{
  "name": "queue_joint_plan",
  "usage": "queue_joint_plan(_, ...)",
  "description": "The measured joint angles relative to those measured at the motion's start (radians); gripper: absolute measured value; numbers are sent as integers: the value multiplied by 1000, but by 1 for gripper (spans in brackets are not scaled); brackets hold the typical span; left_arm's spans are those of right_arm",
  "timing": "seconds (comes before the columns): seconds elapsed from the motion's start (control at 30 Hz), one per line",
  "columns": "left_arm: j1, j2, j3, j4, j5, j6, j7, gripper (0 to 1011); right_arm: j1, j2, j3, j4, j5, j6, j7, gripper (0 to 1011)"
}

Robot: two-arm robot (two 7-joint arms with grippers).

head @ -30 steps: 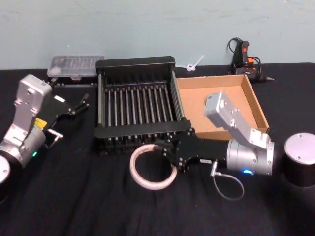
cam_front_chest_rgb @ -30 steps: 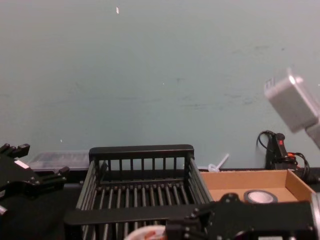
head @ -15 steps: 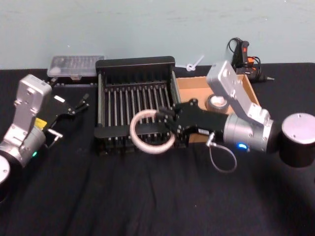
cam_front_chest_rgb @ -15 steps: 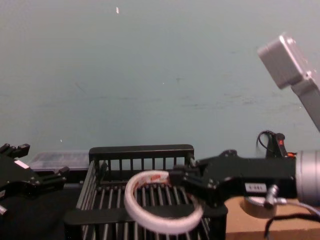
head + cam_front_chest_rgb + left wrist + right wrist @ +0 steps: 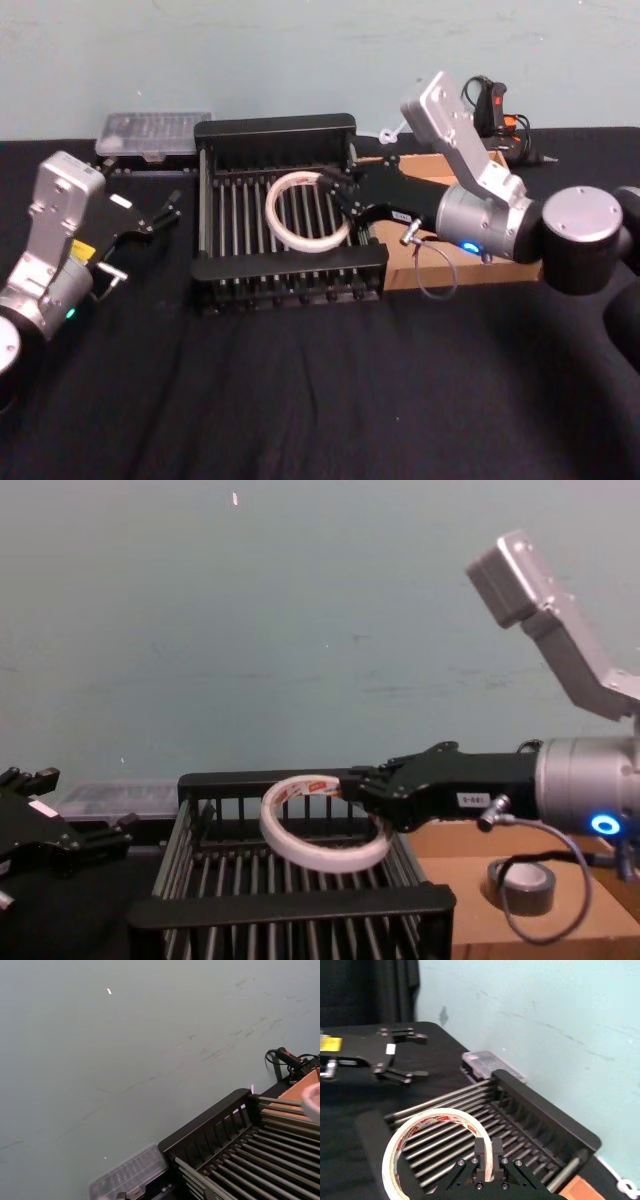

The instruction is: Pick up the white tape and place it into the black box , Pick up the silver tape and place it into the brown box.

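The right gripper [image 5: 334, 190] reaches in over the black box [image 5: 280, 130] from the brown box's side, its fingers [image 5: 487, 1152] pinched together on the rim of the white tape [image 5: 305, 212]. The ring hangs off the fingertips on the side away from the arm, tilted (its far edge higher in the chest view), and it floats above the black box's slatted bottom rather than resting on it. In the right wrist view the two fingers clamp the band of the white tape from inside and outside, with the red-and-white printed core facing inward and the slats of the black box beneath.

The silver tape [image 5: 527, 887] lies flat in the brown box [image 5: 505, 268], which sits right beside the black box on the right arm's side; from the head view the arm covers most of that tray.

The left gripper [image 5: 150, 215] is parked well apart from the black box on its other side, low over the black tabletop [image 5: 300, 400], with its fingers [image 5: 400, 1076] spread apart and holding nothing.

Behind the black box, toward the wall, a clear lidded container [image 5: 152, 132] lies near the box's left rear corner, and a black tool with orange trim [image 5: 495, 115] stands beyond the brown box.
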Motion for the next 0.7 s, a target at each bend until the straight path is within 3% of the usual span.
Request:
queue_joint_plan(0.33,0,0,0,0,0,0,0,1001,70,-97,17,153,-46,3,-64,92)
queue_joint_plan(0.7,0,0,0,0,0,0,0,1001,117,-178,30,275,-95,4,-120,92)
